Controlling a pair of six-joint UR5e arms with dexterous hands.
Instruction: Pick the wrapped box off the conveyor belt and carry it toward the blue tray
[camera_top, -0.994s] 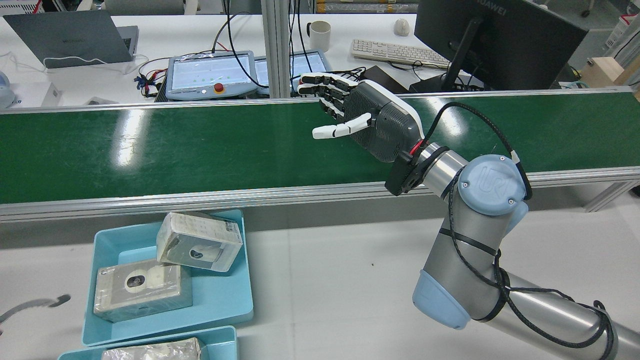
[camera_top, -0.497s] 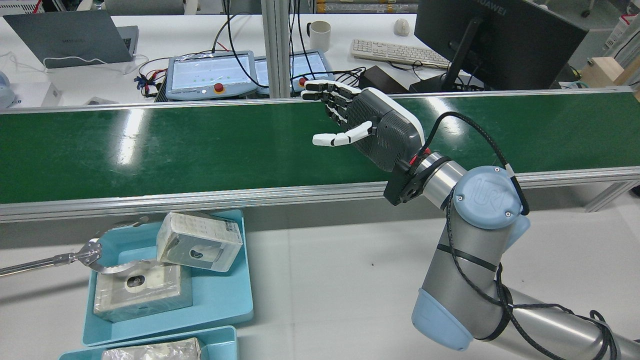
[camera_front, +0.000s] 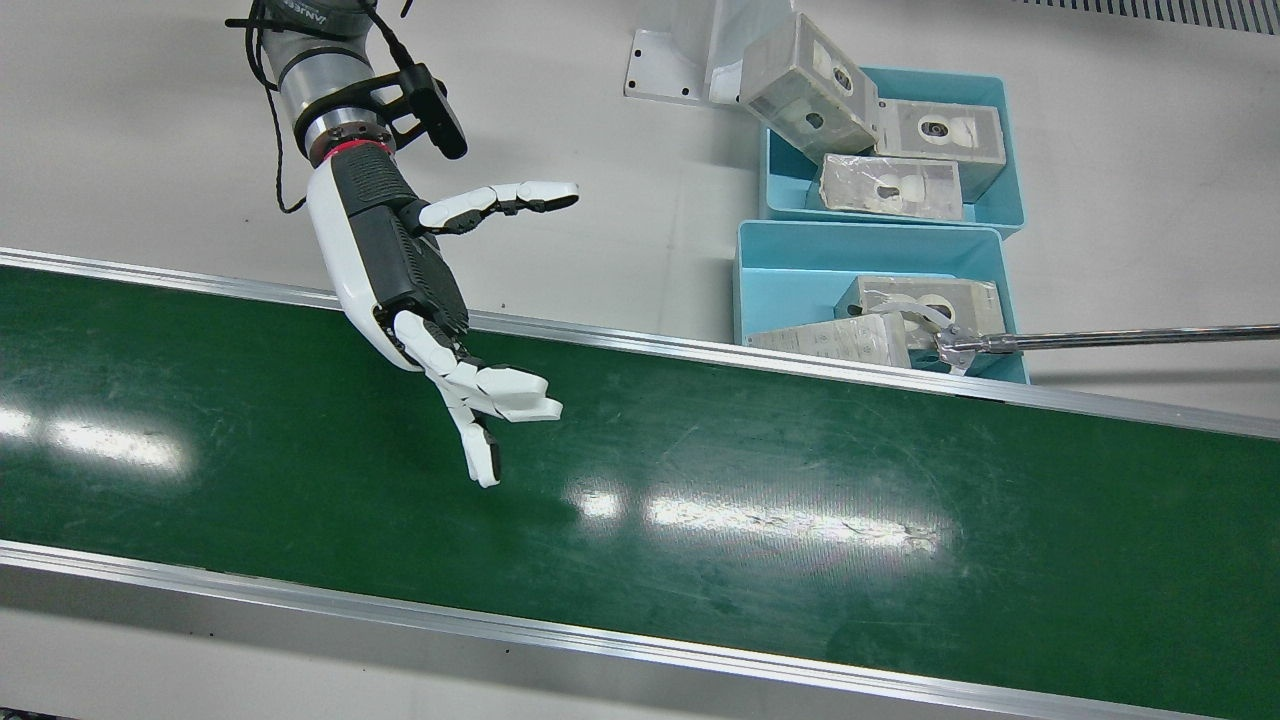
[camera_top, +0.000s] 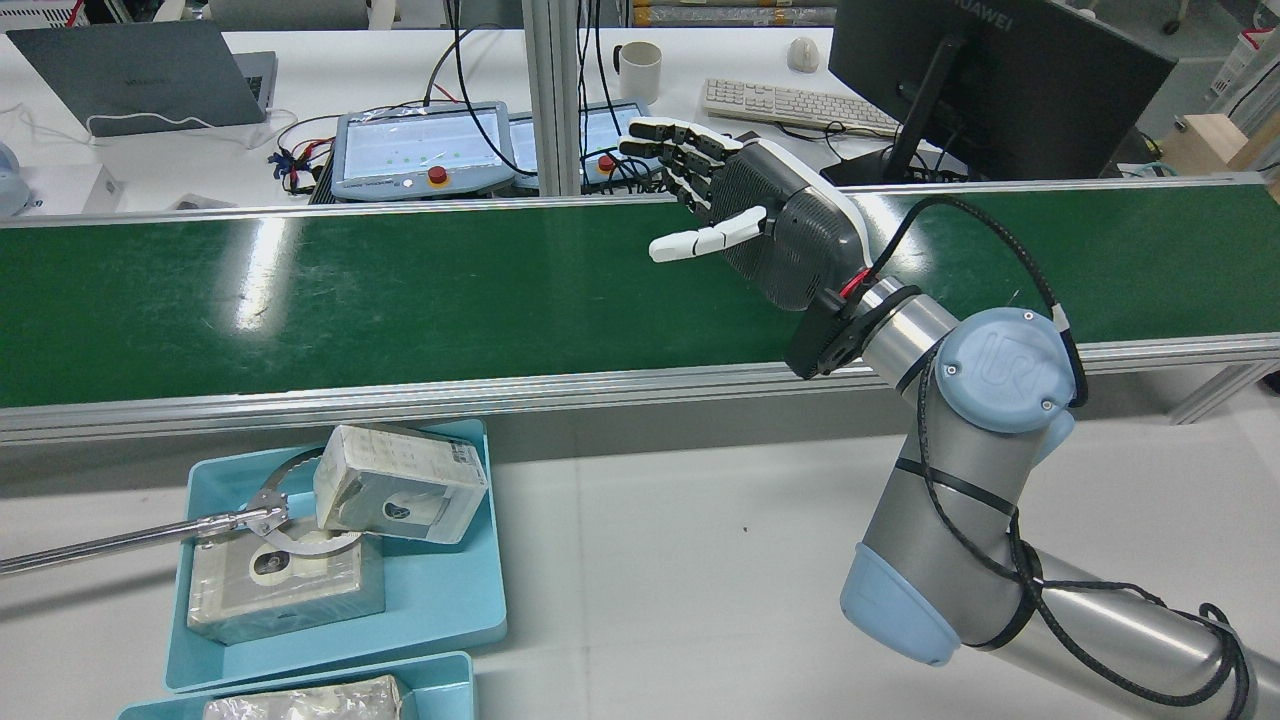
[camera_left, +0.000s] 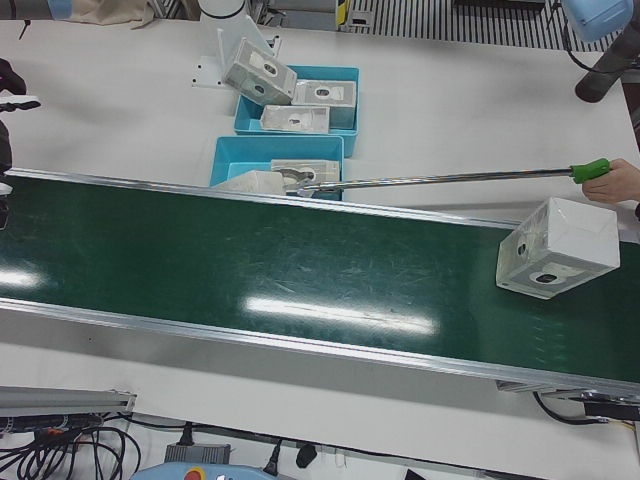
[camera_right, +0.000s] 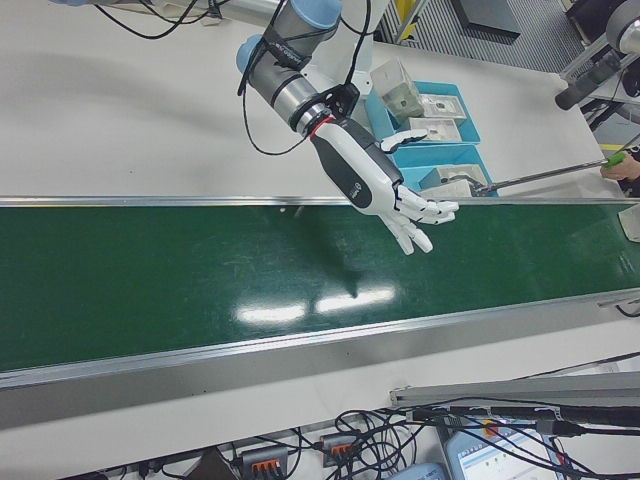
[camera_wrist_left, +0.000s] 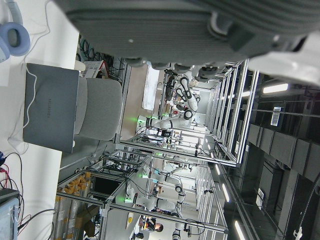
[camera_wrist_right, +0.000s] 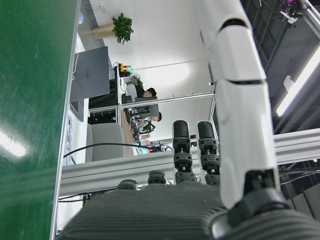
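The fingers of the right hand are spread wide and pinch nothing, thumb held apart, palm poised above the green conveyor belt. The left hand shows only in its own camera, too close to tell how its fingers stand. The wrapped box sits on the belt at about three o'clock in the left-front view, well apart from the waiting hand. Near the blue tray, at seven o'clock in the rear view, a person's reaching tool touches boxes already stowed. Best, I'd judge, to keep the fingers apart and low, then close squarely across the box's flat sides.
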